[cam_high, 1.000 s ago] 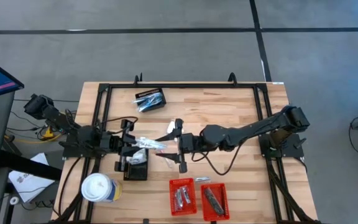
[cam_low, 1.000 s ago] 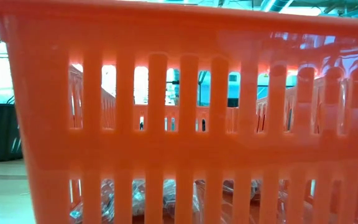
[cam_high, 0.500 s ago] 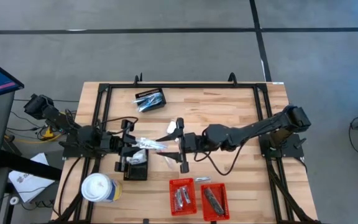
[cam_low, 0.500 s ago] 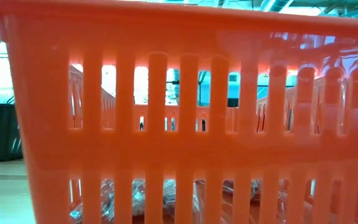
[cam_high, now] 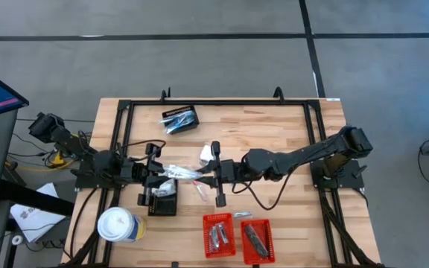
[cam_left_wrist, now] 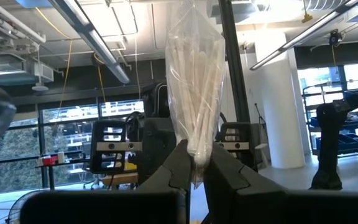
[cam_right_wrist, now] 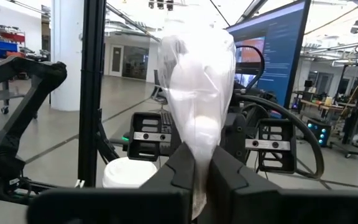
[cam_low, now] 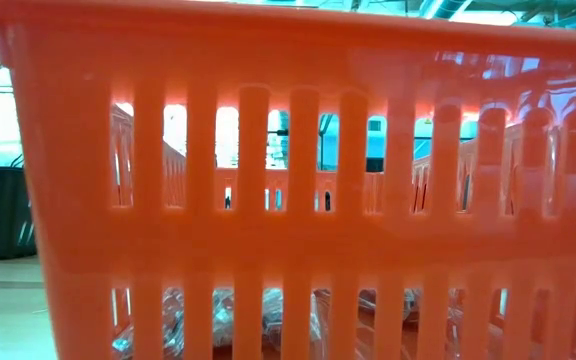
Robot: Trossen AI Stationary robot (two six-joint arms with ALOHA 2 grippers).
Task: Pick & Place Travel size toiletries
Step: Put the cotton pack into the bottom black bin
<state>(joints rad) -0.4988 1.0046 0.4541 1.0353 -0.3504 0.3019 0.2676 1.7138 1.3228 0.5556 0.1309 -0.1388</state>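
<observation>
1. Clear-wrapped white packet (cam_high: 179, 173) hangs above the wooden table (cam_high: 289, 134) near its middle, pinched at one end by the left gripper (cam_high: 160, 173), whose fingers (cam_left_wrist: 178, 163) press flat on the crinkled wrap
2. Right gripper (cam_high: 213, 173) – gaping a second ago – has now clamped onto the packet's other end, fingers (cam_right_wrist: 185, 163) tight together on the plastic
3. Both arms therefore share one packet – a handover looks half done, pending the left's release
4. Red slotted baskets (cam_high: 217, 235) wait at the near edge
</observation>
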